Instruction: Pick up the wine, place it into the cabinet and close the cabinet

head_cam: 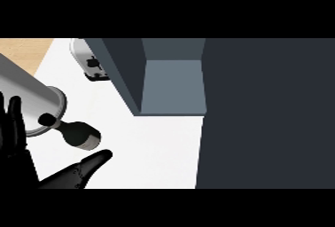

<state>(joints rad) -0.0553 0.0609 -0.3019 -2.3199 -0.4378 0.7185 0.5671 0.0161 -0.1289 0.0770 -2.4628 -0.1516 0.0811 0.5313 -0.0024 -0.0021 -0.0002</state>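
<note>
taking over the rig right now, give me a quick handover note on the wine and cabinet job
Left hand: open, low at the view's left, close beside the wine, not holding it.
Right hand: not in view.
The wine is on the white counter, left of the cabinet, which is open with no wine inside.
Done: nothing yet.
Left: grasp the wine, put it in, close the cabinet.

I can read no text, number, brand or sign anywhere in this view. The wine bottle (81, 135) at about eight o'clock carries a pale band, but I make out no lettering on it. The grey appliance (93, 63) at eleven o'clock shows only dark, unreadable marks.
</note>
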